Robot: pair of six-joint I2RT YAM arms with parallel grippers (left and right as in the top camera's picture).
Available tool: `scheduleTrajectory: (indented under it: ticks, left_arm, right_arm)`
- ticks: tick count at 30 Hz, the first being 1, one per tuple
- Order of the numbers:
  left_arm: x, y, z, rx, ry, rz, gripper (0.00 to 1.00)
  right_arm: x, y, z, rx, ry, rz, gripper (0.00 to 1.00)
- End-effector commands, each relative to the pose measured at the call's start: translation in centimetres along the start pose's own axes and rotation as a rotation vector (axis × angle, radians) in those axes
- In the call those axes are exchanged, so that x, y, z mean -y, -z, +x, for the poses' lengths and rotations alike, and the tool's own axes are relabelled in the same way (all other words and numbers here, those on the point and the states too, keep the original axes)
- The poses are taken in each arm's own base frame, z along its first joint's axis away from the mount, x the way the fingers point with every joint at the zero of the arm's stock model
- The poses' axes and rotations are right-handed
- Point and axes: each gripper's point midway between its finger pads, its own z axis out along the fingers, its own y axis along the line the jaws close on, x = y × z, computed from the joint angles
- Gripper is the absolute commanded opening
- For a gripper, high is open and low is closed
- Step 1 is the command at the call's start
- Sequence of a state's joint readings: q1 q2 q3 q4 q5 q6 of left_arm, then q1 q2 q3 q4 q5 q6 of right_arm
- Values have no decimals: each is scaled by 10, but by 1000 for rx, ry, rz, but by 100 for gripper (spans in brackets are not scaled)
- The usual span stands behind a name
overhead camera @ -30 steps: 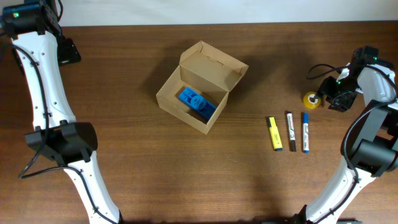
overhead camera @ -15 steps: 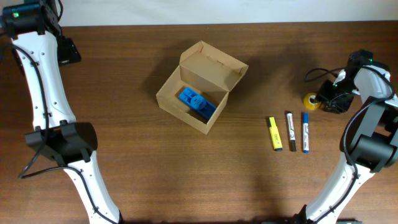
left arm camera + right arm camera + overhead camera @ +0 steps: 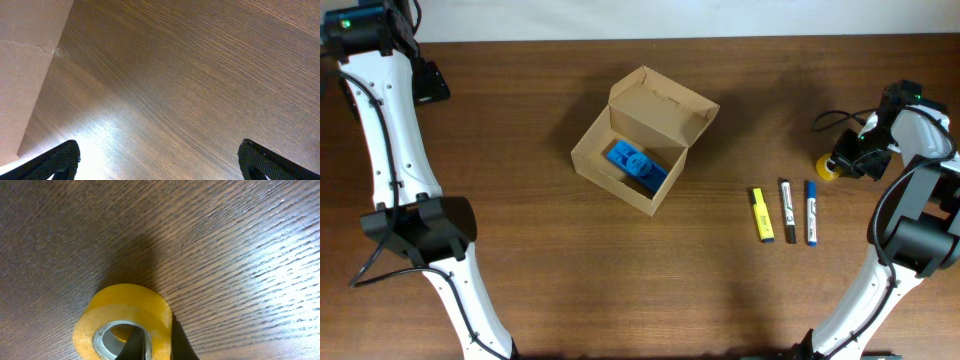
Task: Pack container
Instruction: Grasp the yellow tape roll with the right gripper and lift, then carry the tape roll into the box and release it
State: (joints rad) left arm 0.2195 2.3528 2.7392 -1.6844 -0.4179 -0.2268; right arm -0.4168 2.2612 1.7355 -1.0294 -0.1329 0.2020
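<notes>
Right jaws [image 3: 157, 342] pinch the wall of the yellow tape roll [image 3: 122, 317], one finger in its core | container [image 3: 658, 118] open mid-worktop [image 3: 520, 260], well to their left, long axis diagonal | right arm is nearer the roll | left jaws [image 3: 159, 160] spread wide, holding nothing, at the far corner.
</notes>
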Motion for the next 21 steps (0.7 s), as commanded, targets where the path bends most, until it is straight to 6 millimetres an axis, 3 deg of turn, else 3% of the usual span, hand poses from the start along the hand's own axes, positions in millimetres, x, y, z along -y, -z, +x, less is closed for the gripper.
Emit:
scheduleTrajectory:
  ticks: [1, 6, 13, 21]
  left_arm:
    - [-2, -1, 1, -7, -9, 1, 100]
    - [-2, -1, 1, -7, -9, 1, 100]
    - [-2, -1, 1, -7, -9, 1, 100]
    - [-2, -1, 1, -7, -9, 1, 100]
  right_arm:
    - [3, -19, 11, -63, -4, 10, 4]
    - [-1, -5, 11, -69, 39, 6, 4]
    - [-19, 36, -2, 4, 125, 1, 4]
    - [-57, 80, -1, 56, 276, -6, 4]
